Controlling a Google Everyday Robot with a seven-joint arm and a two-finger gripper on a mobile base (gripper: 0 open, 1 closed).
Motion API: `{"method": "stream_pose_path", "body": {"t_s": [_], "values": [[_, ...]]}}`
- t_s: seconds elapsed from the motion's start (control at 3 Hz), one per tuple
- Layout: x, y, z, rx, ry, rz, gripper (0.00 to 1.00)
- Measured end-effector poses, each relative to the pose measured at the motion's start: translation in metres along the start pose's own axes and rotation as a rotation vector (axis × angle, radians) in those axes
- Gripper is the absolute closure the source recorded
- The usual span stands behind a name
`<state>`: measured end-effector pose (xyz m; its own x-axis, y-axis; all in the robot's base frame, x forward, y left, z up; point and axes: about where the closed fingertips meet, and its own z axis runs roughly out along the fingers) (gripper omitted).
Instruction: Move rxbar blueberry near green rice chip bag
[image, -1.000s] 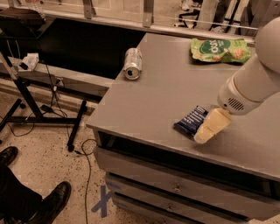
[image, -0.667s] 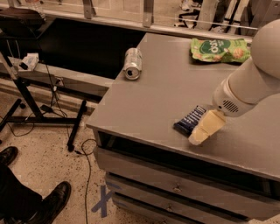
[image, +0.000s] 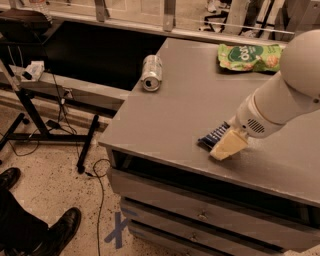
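Note:
The rxbar blueberry (image: 212, 136) is a small dark navy bar lying flat near the front edge of the grey table (image: 185, 110). My gripper (image: 228, 144) is down on the bar's right end and covers part of it, with the white arm reaching in from the right. The green rice chip bag (image: 248, 56) lies at the far back of the table, well away from the bar.
A silver soda can (image: 151, 73) lies on its side near the table's back left edge. Drawers (image: 200, 215) run below the table front. A black stand with cables (image: 50, 125) and a person's black shoes (image: 55, 232) are on the floor to the left.
My gripper has shifted slightly left over the bar's right end. The bar, bag and can have stayed where they were.

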<state>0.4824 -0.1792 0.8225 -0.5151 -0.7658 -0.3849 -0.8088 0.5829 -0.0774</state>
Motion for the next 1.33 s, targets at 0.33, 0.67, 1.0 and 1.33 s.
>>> {"method": "stream_pose_path", "body": {"t_s": [0.33, 0.67, 1.0, 1.33], "values": [[-0.001, 0.000, -0.002, -0.002, 0.000, 0.003, 0.63], [-0.002, 0.000, -0.005, -0.002, 0.000, 0.002, 0.87], [-0.002, 0.000, -0.005, -0.002, 0.000, 0.002, 1.00], [-0.010, -0.027, -0.038, 0.051, -0.024, 0.010, 1.00]]}}
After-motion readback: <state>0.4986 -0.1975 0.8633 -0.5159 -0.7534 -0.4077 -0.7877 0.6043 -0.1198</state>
